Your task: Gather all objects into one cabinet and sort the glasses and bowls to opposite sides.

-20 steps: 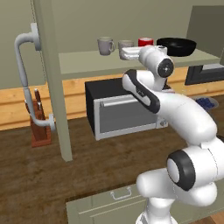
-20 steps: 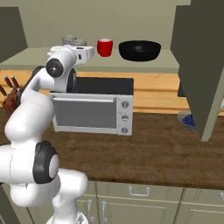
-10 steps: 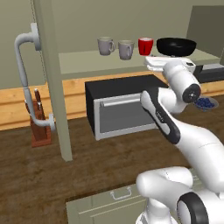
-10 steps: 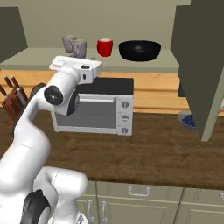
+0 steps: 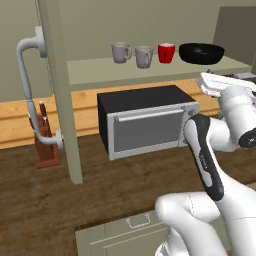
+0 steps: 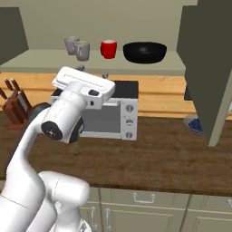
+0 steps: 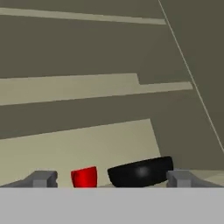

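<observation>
On the olive cabinet's shelf (image 5: 95, 74) stand two grey mugs (image 5: 120, 52) (image 5: 144, 56), side by side at the left. A red cup (image 5: 166, 52) comes after them, and the wide black bowl (image 5: 201, 53) sits at the right end. The same row shows from the other side: mugs (image 6: 78, 48), red cup (image 6: 108, 49), bowl (image 6: 145, 52). My gripper (image 7: 113, 178) is open and holds nothing. It hangs in front of and level with the shelf (image 6: 93, 72), clear of everything. It looks at the red cup (image 7: 84, 177) and the bowl (image 7: 140, 171).
A black toaster oven (image 5: 145, 122) stands on the wooden counter under the shelf. A knife block (image 5: 44, 145) is at the left, beside the open cabinet door with its pale bar handle (image 5: 27, 60). Another open door (image 6: 206, 68) hangs at the right, above a dish of blue berries (image 6: 195, 124).
The arm has drawn back from the shelf, away from the mugs, and stayed at about shelf height. The jaws stay open. The cups and the bowl have not moved.
</observation>
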